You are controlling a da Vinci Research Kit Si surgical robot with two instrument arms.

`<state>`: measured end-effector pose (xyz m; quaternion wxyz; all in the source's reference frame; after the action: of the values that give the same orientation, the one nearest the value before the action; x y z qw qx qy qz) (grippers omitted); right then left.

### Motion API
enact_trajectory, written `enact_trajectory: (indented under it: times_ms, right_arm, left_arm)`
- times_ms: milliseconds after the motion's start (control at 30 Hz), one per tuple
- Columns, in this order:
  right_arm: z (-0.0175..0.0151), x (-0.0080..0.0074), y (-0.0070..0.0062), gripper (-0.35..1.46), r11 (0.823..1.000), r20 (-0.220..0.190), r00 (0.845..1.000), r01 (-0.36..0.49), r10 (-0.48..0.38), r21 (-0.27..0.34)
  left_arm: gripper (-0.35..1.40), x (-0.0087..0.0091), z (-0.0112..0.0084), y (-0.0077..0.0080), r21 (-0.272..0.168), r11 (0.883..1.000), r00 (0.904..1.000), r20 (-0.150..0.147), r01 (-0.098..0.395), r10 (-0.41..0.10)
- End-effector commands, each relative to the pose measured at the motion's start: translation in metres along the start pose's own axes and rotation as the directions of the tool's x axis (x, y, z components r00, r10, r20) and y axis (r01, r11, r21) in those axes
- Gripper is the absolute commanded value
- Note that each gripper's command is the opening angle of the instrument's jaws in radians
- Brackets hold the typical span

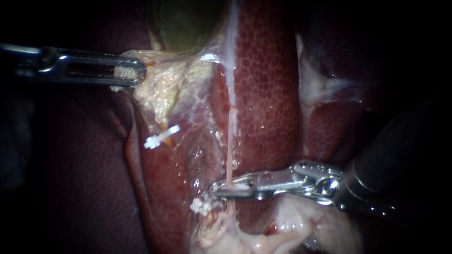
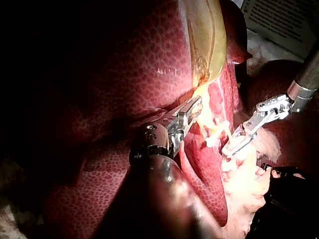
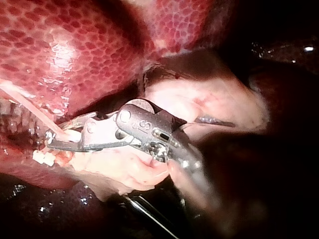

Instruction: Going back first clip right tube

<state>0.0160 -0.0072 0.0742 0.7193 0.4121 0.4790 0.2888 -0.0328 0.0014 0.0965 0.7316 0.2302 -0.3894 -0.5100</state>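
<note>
Judging by the clip point(image 1: 200, 206) near the right tube point(image 1: 230, 141), it's retreat time: the right instrument point(image 1: 230, 189) holds its jaws closed on the clip around it, needing to open for a clean slide out; the left instrument point(image 1: 135, 73) clamps pale tissue point(image 1: 160, 94).

- No words, numbers or signs can be read in any view, save a small letter marking, something like "JS", on the right instrument in the right wrist view.
- In the left wrist view, a white sheet of paper point(image 2: 284, 20) lies past the liver point(image 2: 124, 74). It has dark printed lines, too small and blurry to read.

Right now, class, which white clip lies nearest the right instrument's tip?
The lower clip, right beside the right instrument; the upper clip sits away, nearer the left instrument.
</note>
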Motion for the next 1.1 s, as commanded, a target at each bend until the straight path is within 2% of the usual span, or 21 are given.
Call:
enact_trajectory:
  times_ms: [33, 133, 200, 233, 300, 433, 533, 600, 700, 967, 1100]
  right_arm:
    - [0.0001, 0.0000, -0.0001, -0.35, 1.000, 0.002, 1.000, -0.005, 0.005, 0.006]
    - [0.0002, 0.0001, -0.0001, -0.35, 1.000, 0.007, 1.000, -0.001, 0.001, 0.016]
    - [0.0002, 0.0001, -0.0001, -0.35, 1.000, -0.017, 1.000, -0.001, 0.001, 0.021]
    - [0.0002, 0.0001, -0.0001, -0.35, 1.000, -0.042, 0.999, -0.007, 0.008, 0.018]
    - [0.0003, 0.0002, -0.0001, -0.29, 1.000, -0.055, 0.998, 0.016, -0.015, 0.016]
    - [0.0004, 0.0005, -0.0001, 0.32, 0.999, -0.061, 0.997, 0.049, -0.048, 0.015]
    - [0.0003, 0.0011, -0.0001, 0.53, 0.997, -0.062, 0.995, 0.080, -0.079, 0.012]
    - [0.0002, 0.0014, -0.0002, 0.57, 0.995, -0.070, 0.993, 0.101, -0.100, 0.012]
    - [-0.0001, 0.0016, -0.0004, 0.60, 0.990, -0.090, 0.986, 0.138, -0.140, -0.029]
    - [-0.0025, 0.0016, 0.0001, 0.60, 0.968, -0.092, 0.964, 0.247, -0.249, -0.035]
    - [-0.0042, 0.0022, 0.0000, 0.60, 0.956, -0.093, 0.951, 0.292, -0.294, -0.034]
  left_arm:
    - [-0.35, 0.0000, 0.0001, 0.0000, -0.001, 1.000, 1.0000, 0.000, 0.000, 0.000]
    - [-0.35, 0.0000, 0.0001, 0.0000, -0.001, 1.000, 1.0000, 0.000, 0.000, 0.000]
    - [-0.35, 0.0000, 0.0001, 0.0000, -0.001, 1.000, 1.0000, 0.000, 0.000, 0.000]
    - [-0.35, 0.0000, 0.0001, 0.0000, -0.001, 1.000, 1.0000, 0.000, 0.000, 0.000]
    - [-0.35, 0.0000, 0.0001, 0.0000, -0.001, 1.000, 1.0000, 0.000, 0.000, 0.000]
    - [-0.35, 0.0000, 0.0000, 0.0000, -0.001, 1.000, 1.0000, 0.000, 0.000, 0.000]
    - [-0.35, 0.0000, 0.0000, 0.0000, -0.001, 1.000, 1.0000, 0.000, 0.000, 0.000]
    - [-0.35, 0.0000, 0.0000, 0.0000, -0.001, 1.000, 1.0000, 0.000, 0.000, 0.000]
    - [-0.35, 0.0000, 0.0000, 0.0000, -0.002, 1.000, 1.0000, 0.001, 0.000, 0.000]
    - [-0.35, 0.0000, 0.0000, 0.0000, -0.001, 1.000, 1.0000, 0.000, 0.000, 0.000]
    - [-0.35, 0.0001, -0.0001, 0.0000, -0.001, 1.000, 1.0000, 0.000, 0.000, 0.000]
